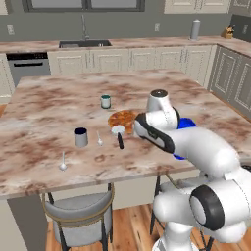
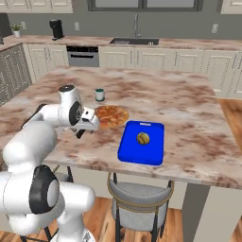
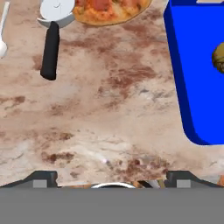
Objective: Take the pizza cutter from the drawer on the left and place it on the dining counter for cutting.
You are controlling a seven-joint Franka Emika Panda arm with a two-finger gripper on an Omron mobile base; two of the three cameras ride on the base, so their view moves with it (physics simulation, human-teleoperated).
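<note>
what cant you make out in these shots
- Blue cutting board: left base view, mostly hidden behind the arm.
- Pizza cutter: right base view, largely covered by the hand; clear in the hand view.
- Round fruit on the board: hand view, cut off by the right edge.
- Pizza: hand view, cut off by the top edge.

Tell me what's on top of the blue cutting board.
One small round brownish thing sits on the blue cutting board; it is too small to name. In the left base view the arm covers most of the board.
</note>
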